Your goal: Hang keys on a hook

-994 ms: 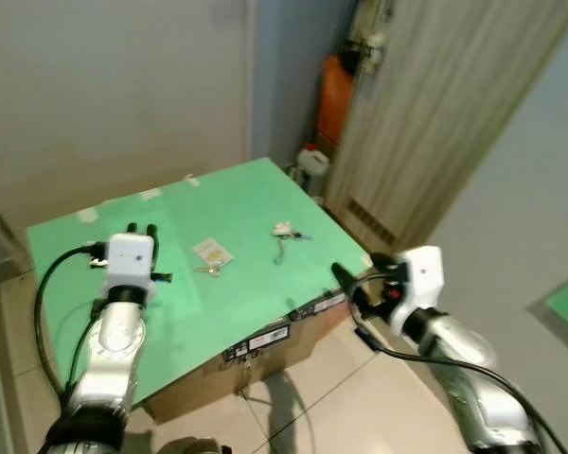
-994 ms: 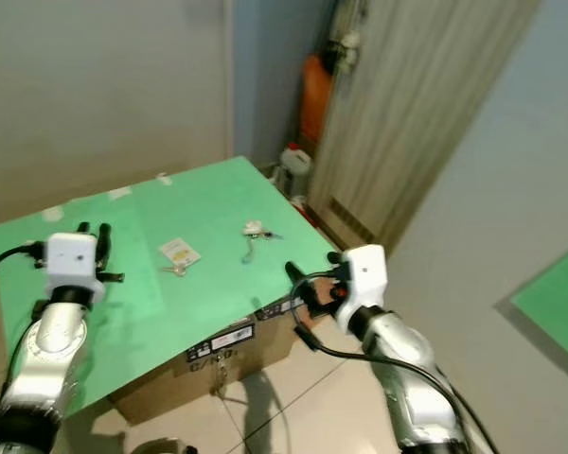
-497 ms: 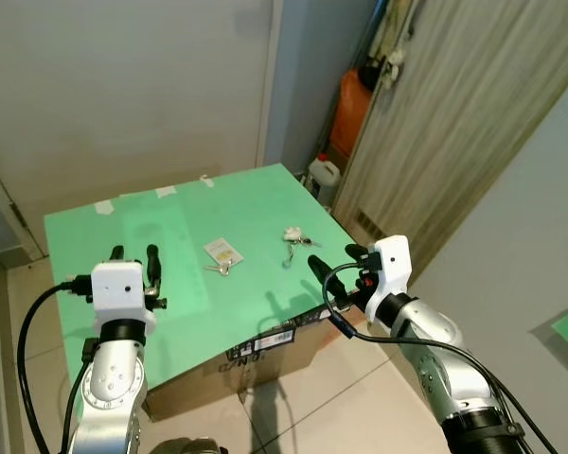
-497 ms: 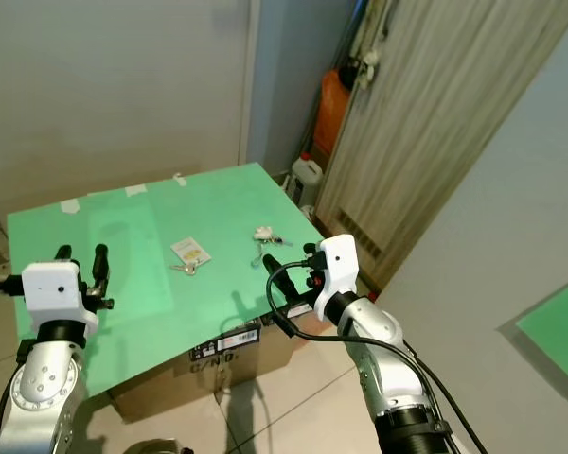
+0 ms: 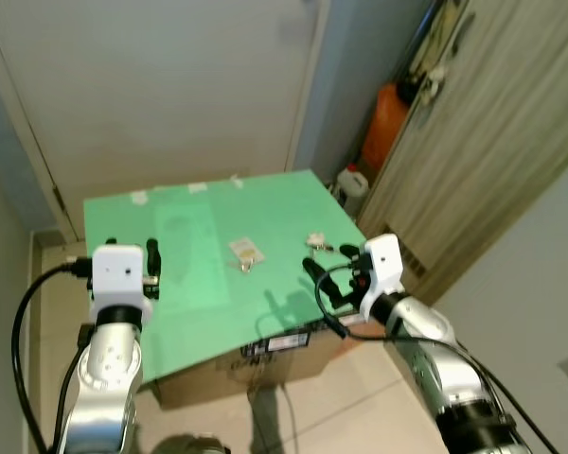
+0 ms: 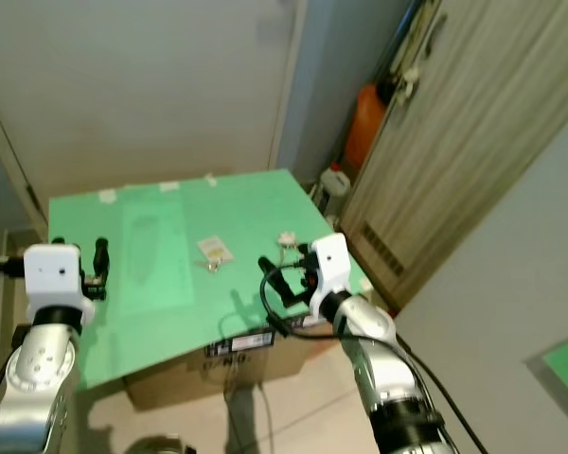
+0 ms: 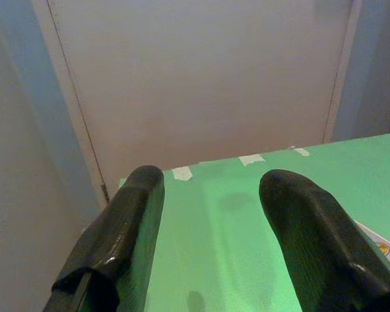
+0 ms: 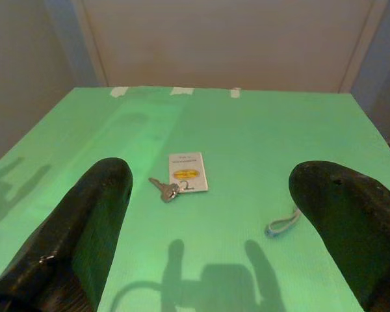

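A key with a white tag [image 5: 245, 253] lies near the middle of the green tabletop [image 5: 189, 284]; in the right wrist view the tagged key [image 8: 182, 179] sits straight ahead between the fingers. A second key bunch [image 5: 317, 243] with a grey loop [image 8: 283, 224] lies nearer the table's right edge. My right gripper [image 5: 329, 267] hovers open over the near right corner, short of both keys, holding nothing. My left gripper [image 5: 131, 253] is raised open over the table's left side, its fingers [image 7: 127, 221] apart and empty.
The green top rests on a cardboard box [image 5: 284, 345] standing on a tiled floor. An orange container [image 5: 386, 118] and a white bottle [image 5: 350, 180] stand in the far right corner beside a wood-grain door [image 5: 492, 161]. A pale wall [image 5: 170, 85] rises behind the table.
The view has swung, putting the table more to the centre. My right gripper has come in from beyond the table's right edge to over its near right corner. The keys lie unmoved.
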